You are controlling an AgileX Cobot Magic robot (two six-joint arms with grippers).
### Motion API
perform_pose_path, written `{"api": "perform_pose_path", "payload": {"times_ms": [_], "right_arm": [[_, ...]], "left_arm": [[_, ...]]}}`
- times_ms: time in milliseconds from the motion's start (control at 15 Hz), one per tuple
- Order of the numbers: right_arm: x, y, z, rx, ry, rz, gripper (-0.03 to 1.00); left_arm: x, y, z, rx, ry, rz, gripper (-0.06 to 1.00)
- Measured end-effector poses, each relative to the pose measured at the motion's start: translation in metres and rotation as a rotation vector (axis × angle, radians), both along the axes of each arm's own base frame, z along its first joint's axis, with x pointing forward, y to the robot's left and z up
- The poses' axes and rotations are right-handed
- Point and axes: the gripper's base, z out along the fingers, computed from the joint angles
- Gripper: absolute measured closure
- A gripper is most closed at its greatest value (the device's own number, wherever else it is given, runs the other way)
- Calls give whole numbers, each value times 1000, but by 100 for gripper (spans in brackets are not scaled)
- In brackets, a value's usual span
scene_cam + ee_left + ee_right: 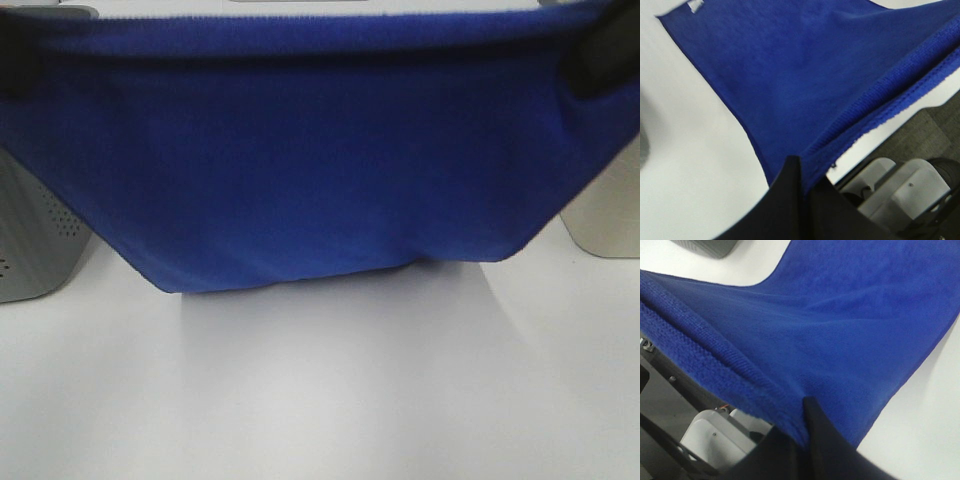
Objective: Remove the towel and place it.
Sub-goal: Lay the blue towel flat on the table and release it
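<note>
**Blue towel stretched between two claws**

The towel [320,160] hangs spread wide above the white table [320,400] and fills most of the high view. Its upper hem runs almost straight from one side of that view to the other, and its lower edge sags in a shallow curve. Whether the lowest fold touches the tabletop cannot be told.

The left claw [801,172] is clamped on one upper corner. Its dark fingers [785,200] are closed over the thick, ribbed hem. The right claw [804,415] pinches the opposite upper corner in the same way, with cloth bunched between its jaws.

A small white tag [695,5] shows at the far lower corner in the left wrist view. A grey perforated basket [35,235] stands on the table at the left, partly hidden by the cloth. A beige container [605,215] stands at the right.
</note>
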Motion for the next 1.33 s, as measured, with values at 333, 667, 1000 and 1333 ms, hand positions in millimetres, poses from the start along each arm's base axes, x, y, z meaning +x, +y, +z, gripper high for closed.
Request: {"api": "perform_pose_path", "payload": {"times_ms": [333, 667, 1000, 1333], "right_arm": [[-50, -5, -54, 29, 168, -27, 95], [-67, -4, -116, 32, 422, -39, 95], [-68, -3, -164, 2, 681, -51, 95], [-59, -2, -200, -36, 875, -31, 95]], "left_arm": [[-43, 5, -54, -47, 186, -10, 94], [-72, 11, -117, -20, 412, 0, 94], [-76, 9, -154, -1, 596, 21, 94], [-56, 3, -196, 63, 788, 7, 94]]}}
